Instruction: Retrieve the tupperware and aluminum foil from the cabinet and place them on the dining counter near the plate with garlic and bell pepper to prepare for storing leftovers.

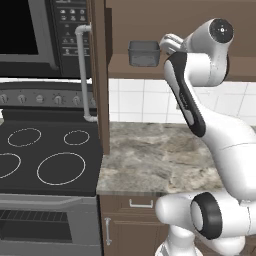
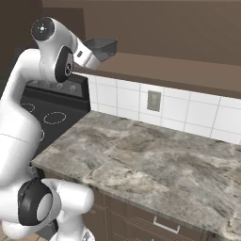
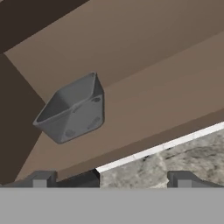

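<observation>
1. Nearest the base cameras, the arm's white lower joints blocked part of the base cabinet doors (image 1: 127,225) under the worktop (image 2: 155,155), and the left base view cut the arm off at its lower right corner.
2. The marbled grey worktop lay bare where it could be seen; in the left base view the arm covered its right-hand part.
3. To the left, the black cooktop (image 1: 45,155) was cropped by the picture edge, so its leftmost ring showed only in part.
4. The open cabinet door (image 1: 100,75) stood edge-on beside the microwave (image 1: 45,35), hiding part of its right side, with the door's pale handle in sight at both ends.
5. The hand (image 3: 113,180) was raised at the front edge of the cabinet shelf (image 2: 164,68), its fingertips (image 3: 41,179) spread wide with nothing between them. Only their tips rose at the bottom of the hand view; in both base views the wrist and upper arm hid the fingers.
6. The grey tupperware (image 3: 72,109), an open lidless tub, sat on the shelf just beyond the hand, apart from the fingertips. The hand view showed it tilted, its underside and mouth both in sight.
7. Behind it, the cabinet's interior was brown and plainly visible in the hand view.
8. The white tiled wall (image 2: 188,110) carried a grey outlet plate (image 2: 153,100).
</observation>
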